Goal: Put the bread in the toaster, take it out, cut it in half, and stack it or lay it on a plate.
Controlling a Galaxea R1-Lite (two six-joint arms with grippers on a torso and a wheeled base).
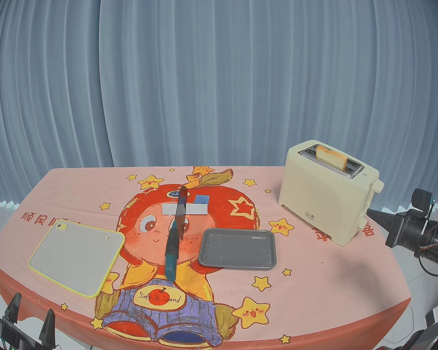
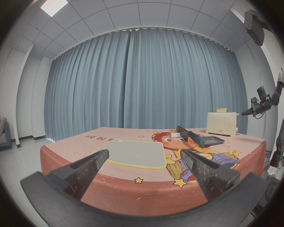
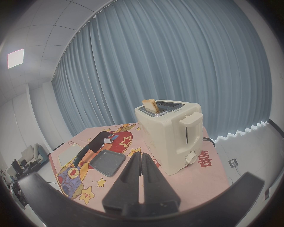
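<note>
Bright even light, fisheye-warped edges

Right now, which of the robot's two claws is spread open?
The left gripper: its fingers stand wide apart, facing the cutting board. The right gripper, near the toaster, has its fingers pressed together on nothing.

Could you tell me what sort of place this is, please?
Probably a lab or office room staged as a kitchen: panelled ceiling, full-wall curtain, and a toaster on a cartoon tablecloth.
</note>
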